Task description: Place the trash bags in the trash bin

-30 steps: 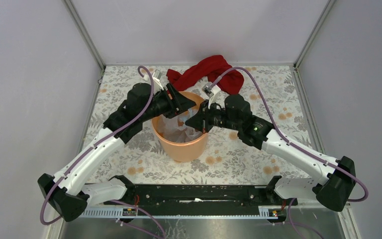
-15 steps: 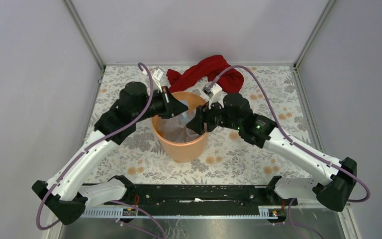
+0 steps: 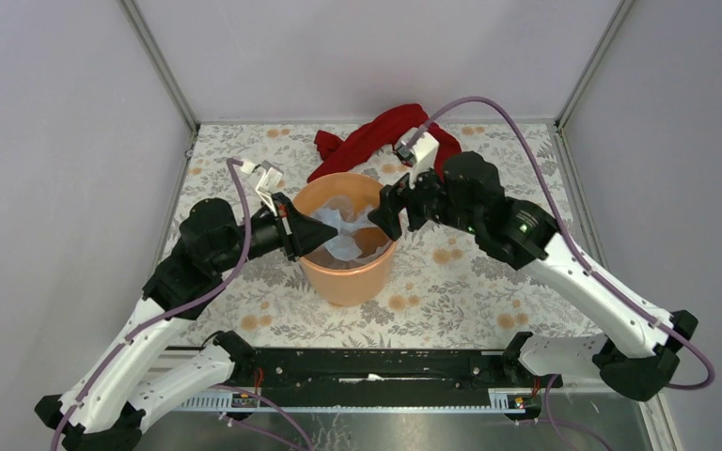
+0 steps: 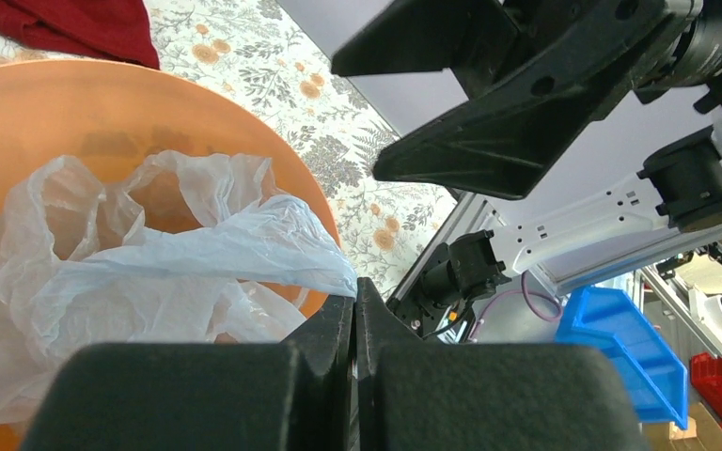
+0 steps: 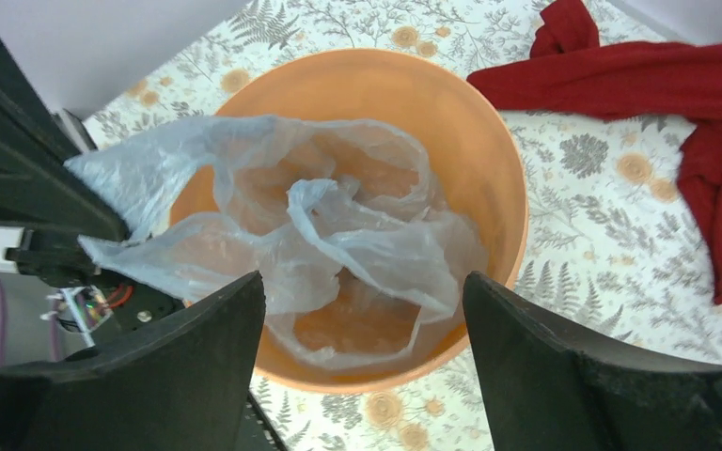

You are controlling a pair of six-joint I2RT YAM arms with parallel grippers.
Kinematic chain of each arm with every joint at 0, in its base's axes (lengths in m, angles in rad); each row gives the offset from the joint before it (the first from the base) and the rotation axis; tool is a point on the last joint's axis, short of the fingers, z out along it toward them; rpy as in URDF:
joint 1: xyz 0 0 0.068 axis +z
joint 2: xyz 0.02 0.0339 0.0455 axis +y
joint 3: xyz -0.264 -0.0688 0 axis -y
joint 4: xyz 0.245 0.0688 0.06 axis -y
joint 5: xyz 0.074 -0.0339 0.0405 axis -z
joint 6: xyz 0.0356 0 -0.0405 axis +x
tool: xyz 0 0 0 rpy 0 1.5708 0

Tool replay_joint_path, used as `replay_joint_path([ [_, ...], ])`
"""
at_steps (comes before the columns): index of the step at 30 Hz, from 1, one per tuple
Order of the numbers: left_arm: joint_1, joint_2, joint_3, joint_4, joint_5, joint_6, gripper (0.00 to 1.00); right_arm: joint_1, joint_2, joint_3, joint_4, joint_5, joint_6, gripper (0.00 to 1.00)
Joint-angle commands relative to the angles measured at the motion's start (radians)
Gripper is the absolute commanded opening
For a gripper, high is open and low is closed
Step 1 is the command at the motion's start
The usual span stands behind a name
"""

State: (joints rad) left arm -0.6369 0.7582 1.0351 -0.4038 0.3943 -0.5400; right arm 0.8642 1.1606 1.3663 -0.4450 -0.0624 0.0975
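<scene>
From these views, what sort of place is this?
Probably a robot lab test cell: plain grey panel walls on metal framing, a floral-covered table, with a blue bin and red crates beyond.

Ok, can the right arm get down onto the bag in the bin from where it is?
Probably yes. The right gripper hangs open over the trash bin, with the trash bag bunched and uncovered below it. The left gripper pinches only one corner at the opposite rim, clear of that path.

Trash bag [image 3: 337, 228] filling the trash bin [image 3: 346, 280] mouth, left gripper [image 4: 354, 291] and right gripper [image 3: 387, 214] at opposite rims, red cloth [image 3: 376, 137] behind.
</scene>
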Motion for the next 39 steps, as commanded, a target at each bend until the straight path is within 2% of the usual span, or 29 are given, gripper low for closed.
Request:
replay_joint_path([
  [1, -0.003, -0.007, -0.014, 0.062, 0.039, 0.032, 0.00, 0.006, 0.125, 0.122, -0.100, -0.010, -0.150, 0.84],
  [5, -0.003, -0.017, -0.014, 0.040, 0.037, 0.040, 0.00, 0.007, 0.199, 0.174, -0.109, -0.122, -0.208, 0.84],
  [10, -0.003, -0.049, -0.032, 0.036, 0.023, 0.034, 0.00, 0.014, 0.238, 0.156, -0.047, -0.225, -0.272, 0.87],
  [17, -0.003, -0.083, -0.052, 0.035, 0.015, 0.022, 0.00, 0.025, 0.318, 0.174, -0.068, -0.245, -0.361, 0.86],
  [23, -0.003, -0.093, -0.052, 0.021, -0.005, 0.021, 0.00, 0.029, 0.341, 0.110, 0.032, -0.188, -0.346, 0.85],
  [27, -0.003, -0.096, -0.050, 0.004, -0.037, 0.000, 0.00, 0.029, 0.373, 0.113, 0.082, -0.103, -0.300, 0.69],
  [29, -0.003, -0.103, -0.049, -0.027, -0.088, -0.020, 0.00, 0.028, 0.351, 0.076, 0.145, -0.010, -0.258, 0.57],
  [34, -0.003, -0.126, -0.046, -0.187, -0.305, -0.041, 0.00, 0.029, 0.254, -0.015, 0.252, 0.040, -0.143, 0.33],
  [37, -0.003, -0.141, -0.033, -0.264, -0.404, -0.060, 0.00, 0.029, 0.215, -0.008, 0.231, 0.099, -0.057, 0.11],
  [39, -0.003, -0.148, -0.014, -0.323, -0.499, -0.075, 0.00, 0.029, 0.184, 0.001, 0.216, 0.162, -0.019, 0.02],
])
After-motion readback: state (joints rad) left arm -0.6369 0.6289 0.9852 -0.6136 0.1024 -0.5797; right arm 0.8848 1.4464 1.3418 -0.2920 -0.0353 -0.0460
